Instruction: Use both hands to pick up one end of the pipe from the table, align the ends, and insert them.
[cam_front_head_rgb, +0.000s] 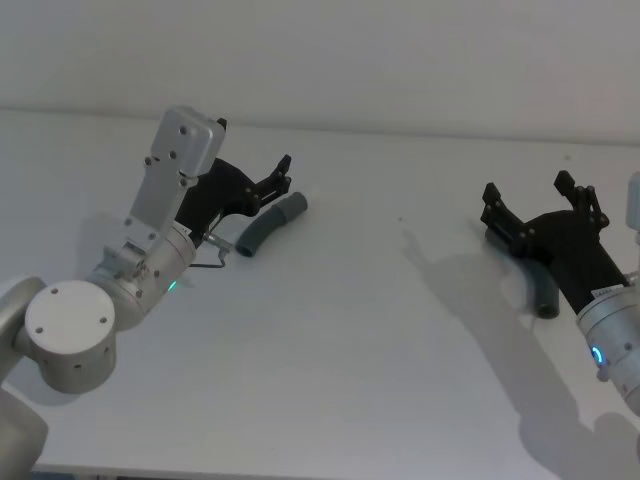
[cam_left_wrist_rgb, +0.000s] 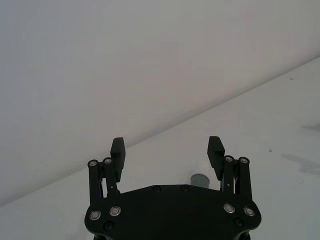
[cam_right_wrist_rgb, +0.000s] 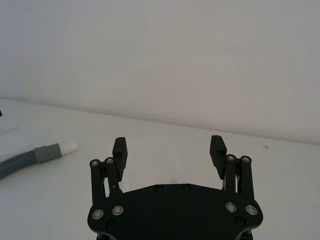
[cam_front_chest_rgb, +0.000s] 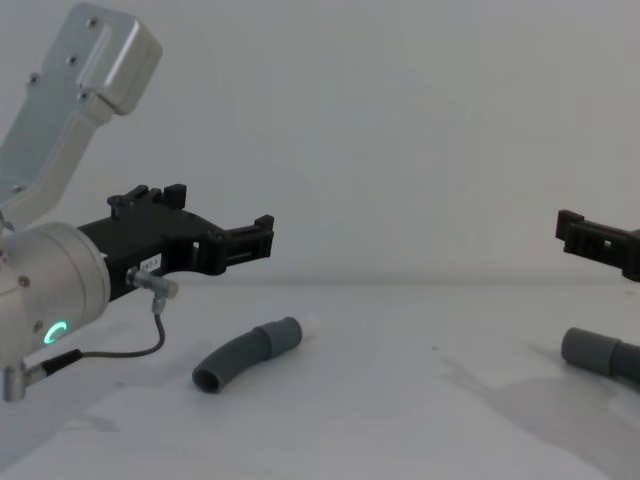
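Pipe (cam_front_head_rgb: 262, 228) lies flat on the white table (cam_front_head_rgb: 350, 380). Its white-tipped end (cam_front_chest_rgb: 312, 326) sits near the left gripper (cam_front_head_rgb: 278, 178), a little below it. Well apart on the other side, a grey cuff (cam_front_chest_rgb: 590, 350) rests under the right gripper (cam_front_head_rgb: 527, 190). Both grippers hang above the surface, fingers spread wide, gripping nothing.

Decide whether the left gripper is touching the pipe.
Apart. The chest view shows the open left gripper raised above the pipe, with a clear gap between them.
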